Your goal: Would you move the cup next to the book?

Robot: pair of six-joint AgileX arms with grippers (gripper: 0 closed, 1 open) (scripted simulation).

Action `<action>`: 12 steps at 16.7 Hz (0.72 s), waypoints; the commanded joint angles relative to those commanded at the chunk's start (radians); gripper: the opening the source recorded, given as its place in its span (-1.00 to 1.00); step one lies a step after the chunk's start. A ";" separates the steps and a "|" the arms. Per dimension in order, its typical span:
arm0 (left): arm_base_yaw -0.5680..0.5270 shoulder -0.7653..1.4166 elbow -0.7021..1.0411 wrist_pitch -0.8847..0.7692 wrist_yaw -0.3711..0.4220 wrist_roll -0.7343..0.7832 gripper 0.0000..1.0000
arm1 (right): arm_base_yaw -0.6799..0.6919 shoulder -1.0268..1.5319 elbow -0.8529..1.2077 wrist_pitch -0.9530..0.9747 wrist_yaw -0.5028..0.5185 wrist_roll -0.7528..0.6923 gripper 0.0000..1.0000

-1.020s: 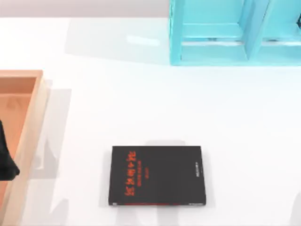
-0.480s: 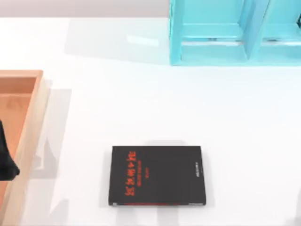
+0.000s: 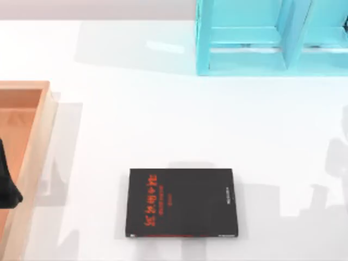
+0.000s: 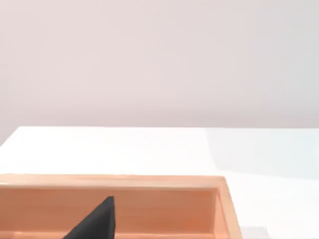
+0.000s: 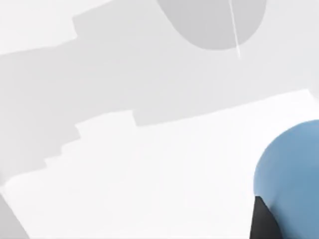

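White table [image 3: 163,119] under book [image 3: 182,203]; right fingers [image 5: 261,219] against blue cup [image 5: 289,169], grip unclear.

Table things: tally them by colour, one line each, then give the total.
Black: 1, the book
Blue: 1, the cup
Turquoise: 1, the shelf unit
Wood-coloured: 1, the tray
Total: 4

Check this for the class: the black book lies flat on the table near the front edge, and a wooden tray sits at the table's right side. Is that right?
Not quite. The book does lie flat on the table near the front edge, but the tray sits at the table's left side, as the top view shows.
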 joint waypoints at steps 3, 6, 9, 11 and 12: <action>0.000 0.000 0.000 0.000 0.000 0.000 1.00 | 0.179 0.120 0.127 -0.035 0.002 0.401 -1.00; 0.000 0.000 0.000 0.000 0.000 0.000 1.00 | 0.343 0.229 0.248 -0.059 -0.001 0.820 -1.00; 0.000 0.000 0.000 0.000 0.000 0.000 1.00 | 0.482 0.318 0.358 -0.070 -0.003 1.213 -1.00; 0.000 0.000 0.000 0.000 0.000 0.000 1.00 | 0.558 0.366 0.422 -0.071 -0.004 1.442 -1.00; 0.000 0.000 0.000 0.000 0.000 0.000 1.00 | 0.591 0.386 0.451 -0.069 -0.004 1.541 -1.00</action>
